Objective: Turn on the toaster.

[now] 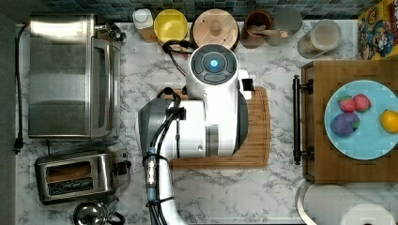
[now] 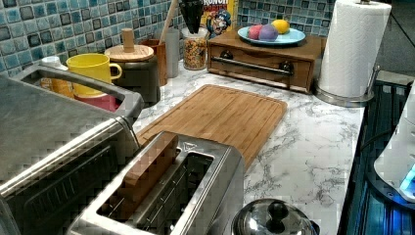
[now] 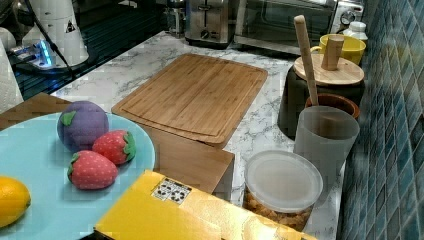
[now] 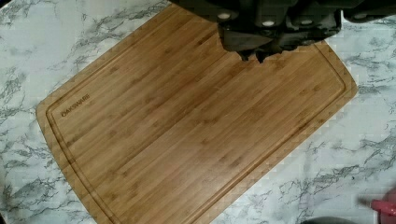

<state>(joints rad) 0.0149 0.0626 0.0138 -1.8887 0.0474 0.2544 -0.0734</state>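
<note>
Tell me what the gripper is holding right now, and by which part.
Nothing. The gripper hangs shut and empty above the cutting board, well away from the toaster.

The counter (image 1: 234,192) was white marble with grey veins. Beside its tan wooden board (image 4: 196,126) stood a silver toaster (image 1: 75,177), a yellow mug (image 1: 171,26), and blue wall tiles (image 3: 395,125).

White Franka arm (image 1: 206,126), seen from above.
Glossy white shells, grey joint bands, round dark cap with glowing blue centre (image 1: 214,63); black cables along the lower link; dark gripper body (image 4: 275,28) at wrist.
</note>
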